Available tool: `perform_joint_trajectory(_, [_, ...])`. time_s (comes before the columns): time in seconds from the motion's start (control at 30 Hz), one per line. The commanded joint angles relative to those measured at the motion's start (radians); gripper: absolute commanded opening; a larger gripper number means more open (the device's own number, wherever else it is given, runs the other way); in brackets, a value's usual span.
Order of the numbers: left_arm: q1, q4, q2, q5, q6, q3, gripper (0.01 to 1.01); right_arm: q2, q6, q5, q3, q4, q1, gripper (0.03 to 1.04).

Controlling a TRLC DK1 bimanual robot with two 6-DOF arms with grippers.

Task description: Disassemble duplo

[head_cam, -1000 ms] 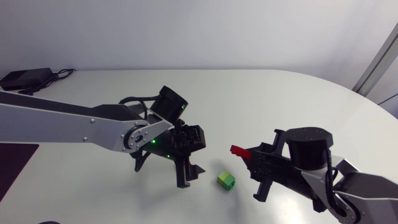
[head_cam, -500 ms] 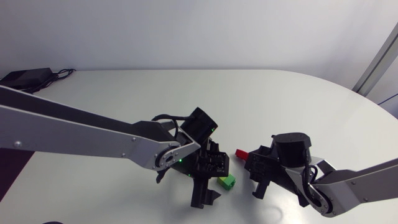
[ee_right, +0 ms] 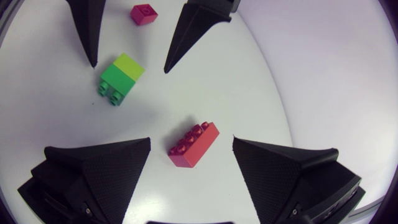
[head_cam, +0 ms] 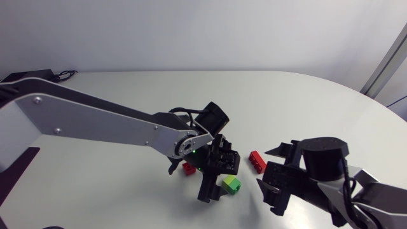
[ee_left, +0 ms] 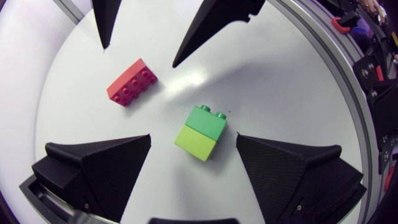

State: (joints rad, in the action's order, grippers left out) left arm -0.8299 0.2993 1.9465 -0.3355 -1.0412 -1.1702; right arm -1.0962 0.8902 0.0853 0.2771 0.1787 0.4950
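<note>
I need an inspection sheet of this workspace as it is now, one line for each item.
Surface: white table.
Job's things: green pair, two greens joined; long red brick and small red brick, each lying apart.
Clutter: dark box at the far corner, mostly hidden by the left arm.
Hands: left hand open, green pair between its fingers, untouched; right hand open, long red brick between its fingers, untouched.
Cables: black cable by the box.
Surroundings: nothing seen.
</note>
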Motion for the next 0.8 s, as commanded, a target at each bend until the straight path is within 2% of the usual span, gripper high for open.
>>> perform_joint_trajectory(0.0, [0.006, 0.047, 0.037, -0.016, -0.068, -0.055, 0.923, 0.137, -0.03, 0.004, -0.023, -0.097, 0.03, 1.0])
perform_joint_trajectory(0.13, [0.003, 0.11, 0.058, -0.016, -0.083, -0.103, 0.874, 0.3, -0.059, 0.01, -0.009, -0.258, 0.065, 1.0])
perform_joint_trajectory(0.23, [0.0, 0.173, 0.086, -0.016, -0.088, -0.154, 0.743, 0.364, -0.069, 0.01, -0.003, -0.323, 0.068, 1.0])
perform_joint_trajectory(0.47, [-0.011, 0.307, 0.146, -0.017, -0.105, -0.253, 0.613, 0.46, -0.079, 0.01, -0.006, -0.406, 0.071, 1.0])
perform_joint_trajectory(0.73, [-0.021, 0.425, 0.195, -0.011, -0.114, -0.339, 0.575, 0.518, -0.089, 0.01, 0.007, -0.472, 0.088, 1.0])
perform_joint_trajectory(0.77, [-0.025, 0.434, 0.203, -0.01, -0.114, -0.345, 0.548, 0.521, -0.089, 0.01, 0.007, -0.476, 0.088, 1.0])
